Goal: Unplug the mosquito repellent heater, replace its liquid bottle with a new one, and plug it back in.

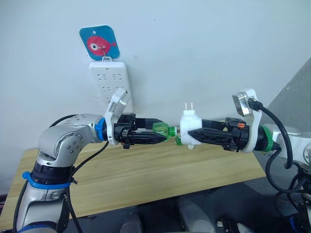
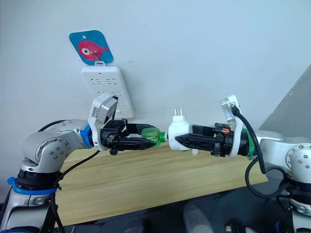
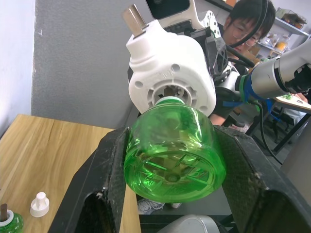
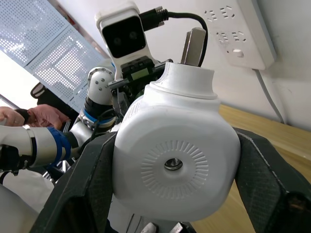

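A: Left pincer (image 1: pixel 163 136)?
B: Clamped on the green bottle (image 1: pixel 164 131) — held level above the table (image 1: pixel 146 174), neck toward the right pincer.
A: Right pincer (image 1: pixel 190 134)?
B: Closed around the heater (image 1: pixel 190 127), prongs up. Bottle neck sits at the heater's socket, between the two pincers — can't tell if it's threaded in.
A: Anything else?
B: Power strip (image 1: pixel 111 85) on the wall behind the left pincer. White cap (image 3: pixel 39 204) and another green bottle (image 3: pixel 9 224) on the table below it.

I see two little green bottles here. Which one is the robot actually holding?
The translucent green bottle between the left gripper's black fingers, its neck at the white rounded heater. The other green bottle stands uncapped on the wooden table, untouched.
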Controlling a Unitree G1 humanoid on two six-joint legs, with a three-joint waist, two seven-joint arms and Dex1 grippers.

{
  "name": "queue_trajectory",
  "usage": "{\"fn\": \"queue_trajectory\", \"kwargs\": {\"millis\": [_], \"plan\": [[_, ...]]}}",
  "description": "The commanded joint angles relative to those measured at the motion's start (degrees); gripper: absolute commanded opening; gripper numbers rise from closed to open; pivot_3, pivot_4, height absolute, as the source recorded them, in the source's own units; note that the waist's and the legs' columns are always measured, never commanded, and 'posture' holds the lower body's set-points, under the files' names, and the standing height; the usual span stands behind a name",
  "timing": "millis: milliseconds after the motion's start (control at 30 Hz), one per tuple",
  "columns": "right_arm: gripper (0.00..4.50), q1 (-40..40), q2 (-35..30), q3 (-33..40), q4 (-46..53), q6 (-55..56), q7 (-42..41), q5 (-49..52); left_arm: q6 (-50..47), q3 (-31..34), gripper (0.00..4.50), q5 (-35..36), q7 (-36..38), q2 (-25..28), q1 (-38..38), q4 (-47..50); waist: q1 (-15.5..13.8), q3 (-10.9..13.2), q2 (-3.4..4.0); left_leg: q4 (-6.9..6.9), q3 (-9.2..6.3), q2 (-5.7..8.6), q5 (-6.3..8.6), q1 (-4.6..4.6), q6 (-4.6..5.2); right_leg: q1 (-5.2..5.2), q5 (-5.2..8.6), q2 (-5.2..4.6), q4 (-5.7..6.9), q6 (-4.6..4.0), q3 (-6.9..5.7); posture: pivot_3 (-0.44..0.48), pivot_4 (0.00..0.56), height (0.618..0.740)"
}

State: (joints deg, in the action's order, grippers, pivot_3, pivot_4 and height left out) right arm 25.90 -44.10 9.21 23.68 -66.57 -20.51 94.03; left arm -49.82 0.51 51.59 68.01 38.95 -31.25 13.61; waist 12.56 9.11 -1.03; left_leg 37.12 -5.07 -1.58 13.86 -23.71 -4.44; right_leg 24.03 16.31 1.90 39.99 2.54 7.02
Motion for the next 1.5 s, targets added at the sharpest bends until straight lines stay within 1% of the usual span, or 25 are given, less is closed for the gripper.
{"fn": "queue_trajectory", "kwargs": {"millis": [33,200,333,500,667,933,1167,1333,1500], "plan": [[3.05,-0.2,-1.2,-1.1,2.8,0.3,-2.4,0.0,0.7,0.9,2.30,1.3,0.3,-0.3,-1.9,2.4,0.0,0.0,0.00,0.00,0.00,0.00,0.00,0.00,0.00,0.00,0.00,0.00,0.00,0.00,0.00,-0.217,0.090,0.740],[3.05,0.0,-2.1,-1.2,2.3,0.8,-3.5,-1.2,1.2,0.3,2.30,0.4,1.3,0.4,-2.0,2.6,0.0,0.0,0.02,0.01,0.00,0.00,0.00,0.01,0.00,-0.01,0.00,0.00,0.00,0.00,0.00,-0.218,0.089,0.740],[3.05,0.8,-1.5,-1.5,1.7,1.9,-2.8,-0.1,2.3,-0.8,2.30,-1.1,1.9,0.3,-1.3,3.6,0.0,-0.1,0.01,0.01,0.00,0.00,0.00,0.01,0.00,-0.01,0.00,0.00,0.00,0.00,0.00,-0.218,0.089,0.740],[3.05,0.6,-2.0,-1.5,1.7,2.1,-2.8,0.1,2.7,-0.7,2.30,-1.8,1.7,-0.3,-1.1,3.5,0.0,-0.1,0.02,0.02,-0.01,0.00,0.00,0.01,0.00,-0.02,0.00,0.00,0.00,0.00,0.00,-0.217,0.089,0.740],[3.05,0.6,-3.7,-0.3,0.4,1.8,-3.7,0.2,3.1,-0.4,2.30,-2.7,2.5,0.6,-0.5,3.2,0.0,-0.1,0.02,0.03,-0.01,0.00,0.00,0.01,0.00,-0.02,0.00,0.00,0.01,0.00,-0.01,-0.220,0.091,0.740],[3.05,0.2,-3.7,-0.3,-1.3,2.0,-3.0,1.5,5.4,-0.3,2.30,-4.0,3.0,1.2,0.1,4.2,0.0,-0.1,0.02,0.04,-0.01,0.00,0.00,0.03,0.00,-0.04,0.00,0.00,0.01,0.00,-0.01,-0.214,0.092,0.740],[3.05,-0.8,-4.2,0.2,-2.1,1.8,-3.4,2.3,5.7,1.1,2.30,-3.7,0.4,0.7,0.7,4.2,-0.1,-0.1,0.02,0.06,-0.02,0.00,0.00,0.04,0.01,-0.06,0.00,0.00,0.02,0.00,-0.01,-0.209,0.091,0.740],[3.05,-1.0,-3.8,0.0,-2.2,2.2,-2.8,2.7,4.1,1.8,2.30,-1.5,-1.7,-0.9,0.2,4.2,-0.2,-0.2,0.01,0.08,-0.02,0.00,0.00,0.04,0.01,-0.09,0.00,0.00,0.02,0.00,-0.01,-0.208,0.091,0.740],[3.05,-0.8,-3.5,-0.2,-2.3,2.6,-2.3,3.0,3.4,0.7,2.30,-0.6,-1.2,-0.5,0.6,5.0,-0.2,-0.2,0.01,0.08,-0.02,0.00,0.00,0.07,0.01,-0.10,0.00,0.00,0.02,0.00,-0.01,-0.208,0.091,0.740]]}}
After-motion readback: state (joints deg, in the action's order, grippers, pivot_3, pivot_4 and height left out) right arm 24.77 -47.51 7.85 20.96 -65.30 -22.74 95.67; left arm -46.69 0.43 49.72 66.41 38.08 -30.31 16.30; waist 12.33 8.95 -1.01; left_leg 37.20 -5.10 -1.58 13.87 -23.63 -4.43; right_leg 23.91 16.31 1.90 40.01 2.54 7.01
